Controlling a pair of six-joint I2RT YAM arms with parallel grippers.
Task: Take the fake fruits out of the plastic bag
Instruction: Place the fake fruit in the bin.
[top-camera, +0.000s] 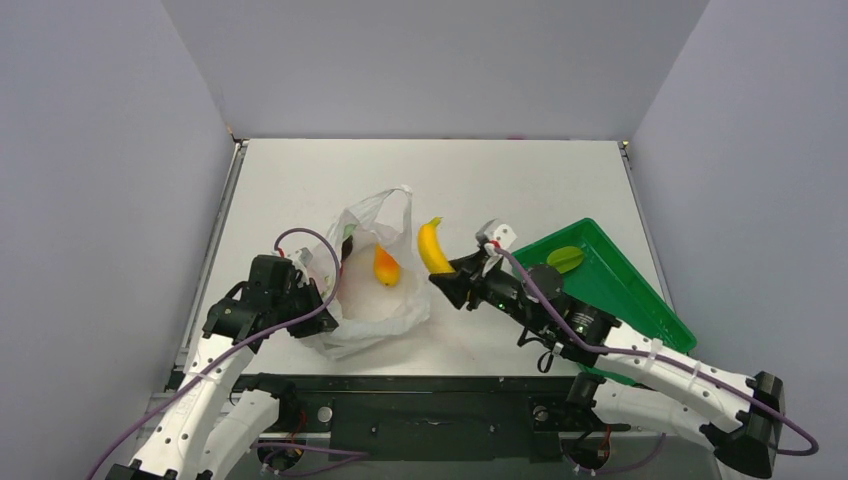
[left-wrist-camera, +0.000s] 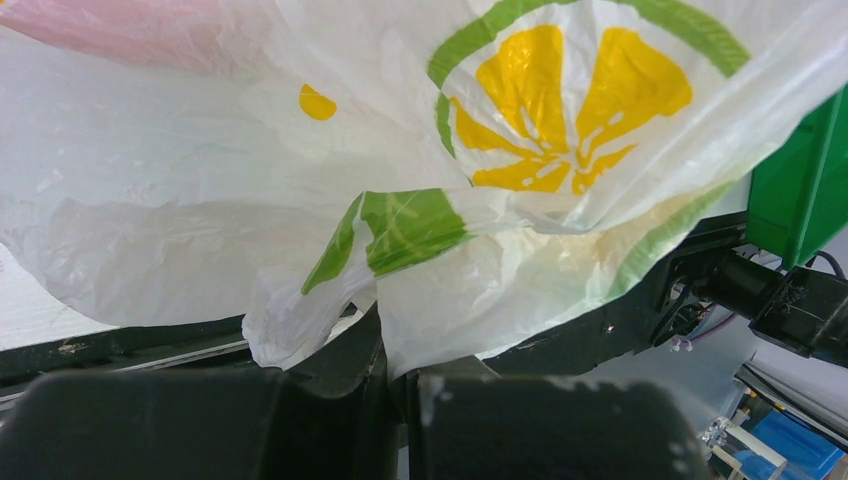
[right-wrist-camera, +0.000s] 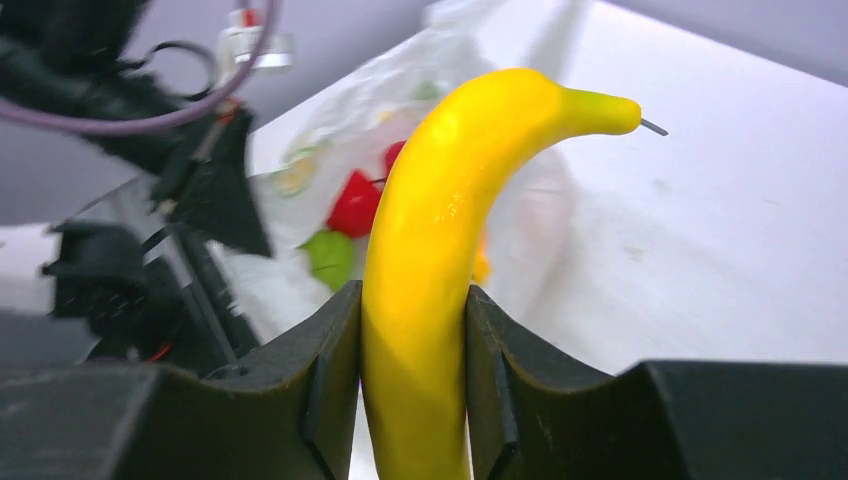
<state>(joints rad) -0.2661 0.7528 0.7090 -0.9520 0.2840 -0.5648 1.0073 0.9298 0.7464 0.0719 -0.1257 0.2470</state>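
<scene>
Step in hand: one fruit out, being carried off. The right gripper has its jaws clamped on the lower half of a yellow banana, held upright just right of the plastic bag, clear of its mouth. The left gripper is at the bag's left edge, jaws pinched on a fold of film. Likely next: move the banana away from the bag to the green tray on its far right, release, return. An orange-yellow mango lies inside the bag, and the right wrist view also shows a red piece and a green piece there. The bag is thin, crinkly, translucent white with a green-yellow print, sagging open.
</scene>
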